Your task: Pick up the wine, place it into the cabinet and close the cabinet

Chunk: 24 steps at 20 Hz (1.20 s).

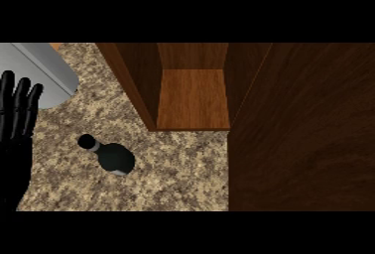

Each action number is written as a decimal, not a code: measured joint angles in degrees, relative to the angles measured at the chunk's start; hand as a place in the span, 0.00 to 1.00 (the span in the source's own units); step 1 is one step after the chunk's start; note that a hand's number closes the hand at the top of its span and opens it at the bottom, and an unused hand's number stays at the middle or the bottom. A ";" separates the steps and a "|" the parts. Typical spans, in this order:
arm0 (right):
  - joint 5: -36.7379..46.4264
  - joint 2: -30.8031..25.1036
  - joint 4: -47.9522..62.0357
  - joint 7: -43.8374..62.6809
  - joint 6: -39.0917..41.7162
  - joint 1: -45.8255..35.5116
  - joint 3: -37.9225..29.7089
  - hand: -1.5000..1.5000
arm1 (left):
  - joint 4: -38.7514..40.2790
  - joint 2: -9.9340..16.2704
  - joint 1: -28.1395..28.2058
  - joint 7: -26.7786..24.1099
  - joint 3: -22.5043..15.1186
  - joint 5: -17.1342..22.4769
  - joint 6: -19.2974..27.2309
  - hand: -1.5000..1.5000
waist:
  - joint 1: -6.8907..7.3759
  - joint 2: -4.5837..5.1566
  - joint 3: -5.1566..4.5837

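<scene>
You see dim, even light; the cabinet (192, 94) interior glows warmest, and right of the fingers (18, 99) the counter (176, 168) shows no glare.

I have just one camera, up at the robot's head. It looks almost straight down at the table (168, 163). It sits quite close.

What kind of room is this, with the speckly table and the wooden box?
Probably a kitchen. The speckled top looks like a stone counter, the wooden box is an open cabinet standing on it, and a dark wine bottle stands nearby. The robot's left hand rests open at the left edge.
</scene>
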 measured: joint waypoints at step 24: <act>-7.03 -3.26 -20.17 28.57 0.23 -5.29 6.76 0.00 | -0.50 20.76 9.37 14.89 9.74 60.51 -27.79 0.00 | 0.77 0.97 0.40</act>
